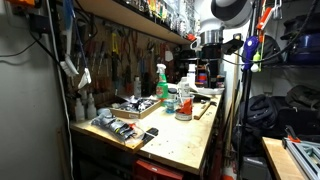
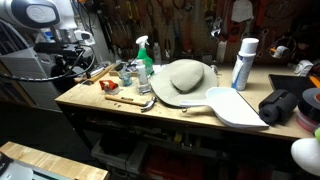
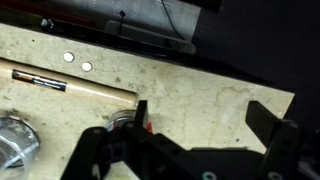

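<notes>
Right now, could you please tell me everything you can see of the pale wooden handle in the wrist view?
The wooden handle is a long, pale, straight stick lying flat on the speckled workbench, slanting from the left edge down toward the middle. A dark label with reddish marks sits near its left end. Its right end is just beside one of the open gripper's fingers.

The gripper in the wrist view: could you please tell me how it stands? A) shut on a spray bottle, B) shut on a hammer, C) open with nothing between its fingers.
C: the gripper has its fingers spread wide, with only the bare workbench showing between them.
</notes>
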Action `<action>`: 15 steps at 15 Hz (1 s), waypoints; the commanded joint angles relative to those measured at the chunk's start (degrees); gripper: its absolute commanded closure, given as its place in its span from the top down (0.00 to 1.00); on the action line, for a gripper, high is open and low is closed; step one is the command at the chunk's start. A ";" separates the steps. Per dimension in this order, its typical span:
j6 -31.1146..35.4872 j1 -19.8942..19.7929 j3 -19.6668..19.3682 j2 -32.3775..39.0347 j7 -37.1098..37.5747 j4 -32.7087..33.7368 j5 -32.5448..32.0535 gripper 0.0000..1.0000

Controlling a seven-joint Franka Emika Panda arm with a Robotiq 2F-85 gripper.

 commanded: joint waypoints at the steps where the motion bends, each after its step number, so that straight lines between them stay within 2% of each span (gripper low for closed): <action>1: -2.11 2.20 0.35 1.73 -4.98 1.37 0.05 1.00; 6: 6.16 -0.12 6.11 5.61 15.84 2.53 -3.61 1.00; 9: 12.32 -1.13 8.50 9.02 25.50 2.80 -6.91 1.00; 12: 14.48 -2.46 8.90 13.45 31.22 5.10 -10.73 1.00; 15: 12.93 -3.39 7.34 17.62 30.45 8.72 -10.73 1.00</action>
